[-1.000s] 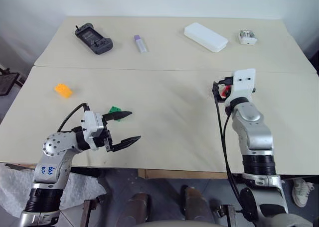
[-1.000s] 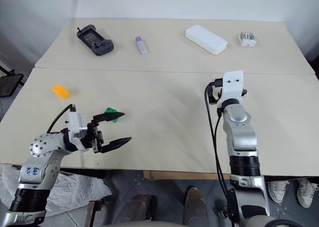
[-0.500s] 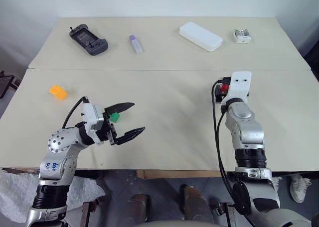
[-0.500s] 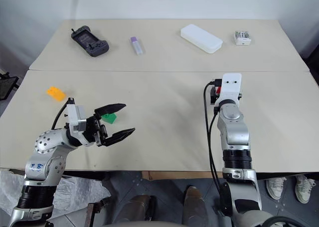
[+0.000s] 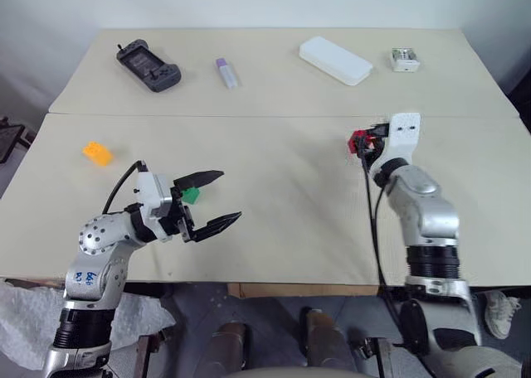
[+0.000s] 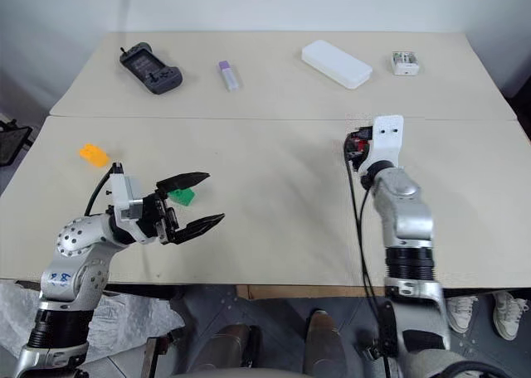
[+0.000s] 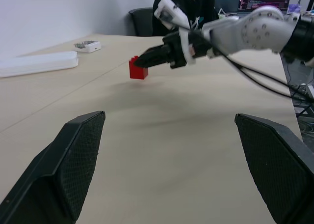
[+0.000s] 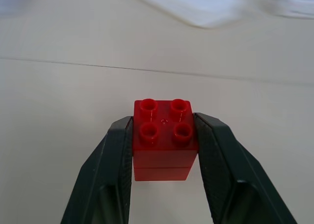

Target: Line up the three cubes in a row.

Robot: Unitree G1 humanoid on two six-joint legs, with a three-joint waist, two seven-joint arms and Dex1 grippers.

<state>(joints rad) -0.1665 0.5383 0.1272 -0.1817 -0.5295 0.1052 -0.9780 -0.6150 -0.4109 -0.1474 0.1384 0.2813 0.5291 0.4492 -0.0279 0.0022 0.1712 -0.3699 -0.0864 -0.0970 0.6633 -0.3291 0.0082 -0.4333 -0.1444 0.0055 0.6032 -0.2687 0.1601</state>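
Between the right tool's [image 8: 163, 150] closed fingers sits the red studded plastic cube [image 8: 163, 138], gripped; next, carry it toward nine o'clock, beside the green studded cube [image 5: 192, 195] under the wide-open, empty left tool [image 5: 217, 201].

Black controller [image 5: 148, 65], purple stick [image 5: 226, 72], white case [image 5: 335, 60], small box [image 5: 404, 60] along table's [image 5: 282, 179] far edge.

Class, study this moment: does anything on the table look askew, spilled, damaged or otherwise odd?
Nothing is spilled or damaged. The three blocks are simply scattered, not yet in a row: the orange-yellow block lies far left, the green block sits by the open left gripper, and the right gripper grips the red block.
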